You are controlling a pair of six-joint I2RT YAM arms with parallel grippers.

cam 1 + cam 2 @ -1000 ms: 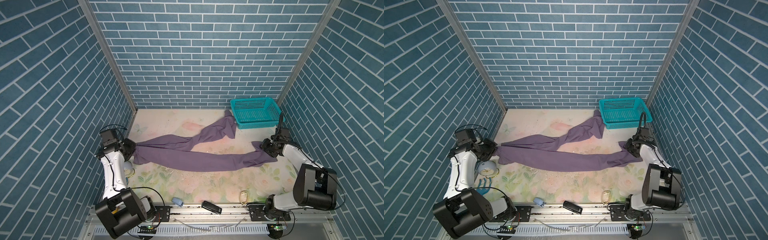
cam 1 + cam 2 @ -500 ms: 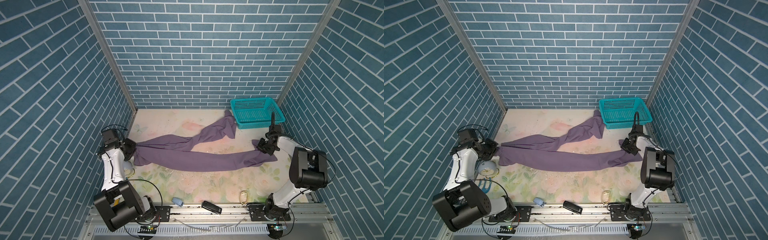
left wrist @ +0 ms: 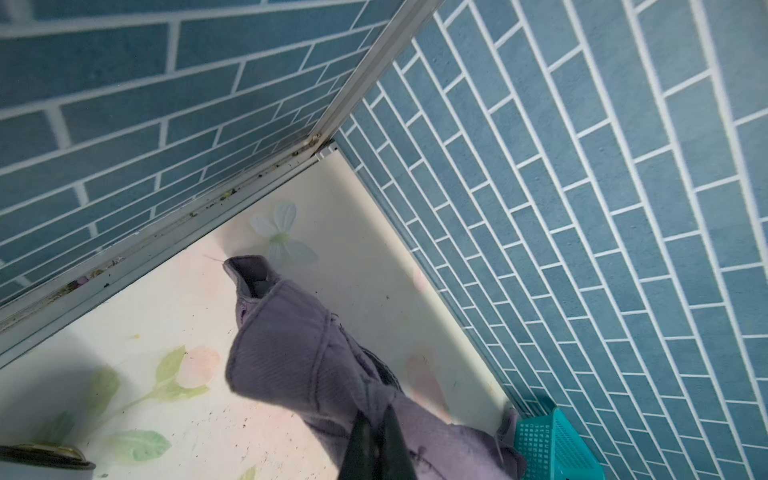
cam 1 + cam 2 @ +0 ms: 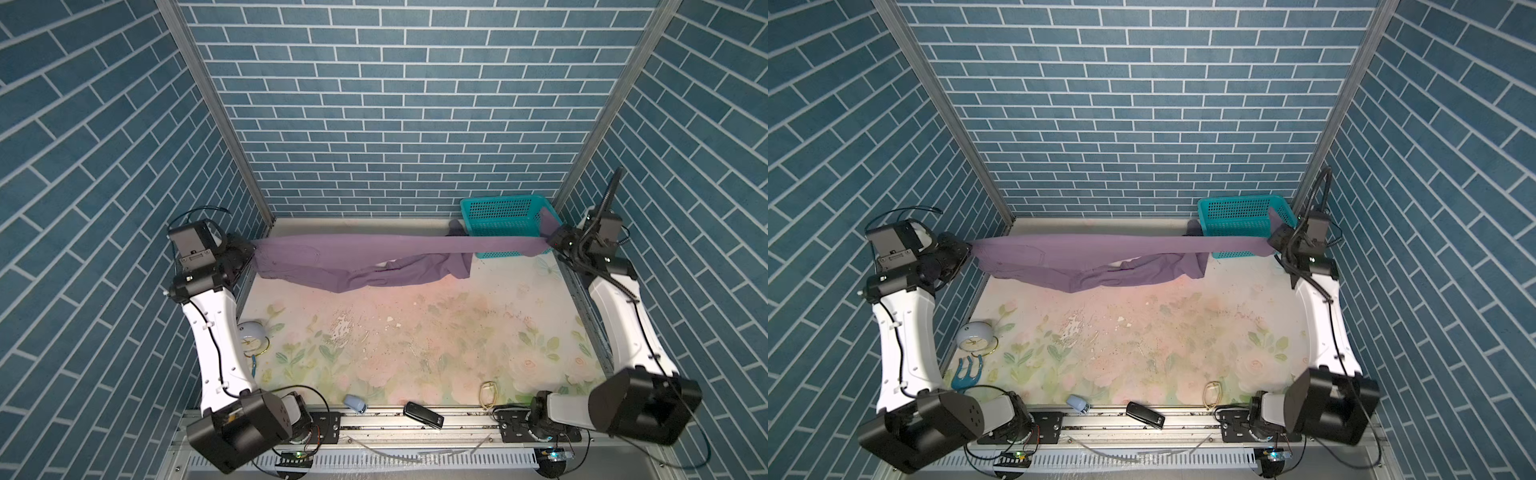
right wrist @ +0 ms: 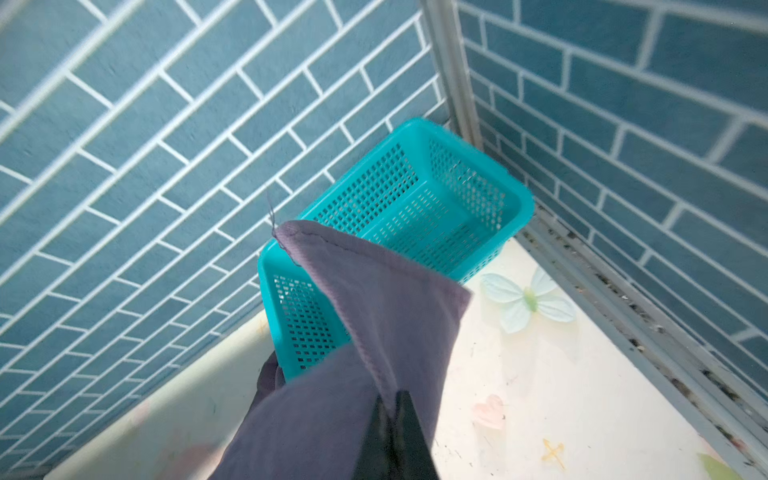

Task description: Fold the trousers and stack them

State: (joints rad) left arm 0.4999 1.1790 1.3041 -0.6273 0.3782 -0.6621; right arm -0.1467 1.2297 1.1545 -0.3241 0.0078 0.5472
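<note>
Trousers (image 4: 357, 249) span (taut) left tool (image 4: 251, 249) to right tool (image 4: 550, 243).

Across back of table (image 4: 415, 332), strung left to right above it: trousers (image 4: 353, 249), one end pinched in left pincer (image 4: 250, 250) over left edge, other end pinched in right pincer (image 4: 549, 241) over right edge. Under the taut span, from left end to right of middle: slack part, hanging low. In back right corner, behind the span and just beside right pincer: basket (image 4: 503, 201). Near left edge, in front of left pincer, well apart from trousers: clock (image 4: 251, 332). Just in front of clock: clip (image 4: 969, 372). By front edge, right of middle: band (image 4: 489, 392).
</note>
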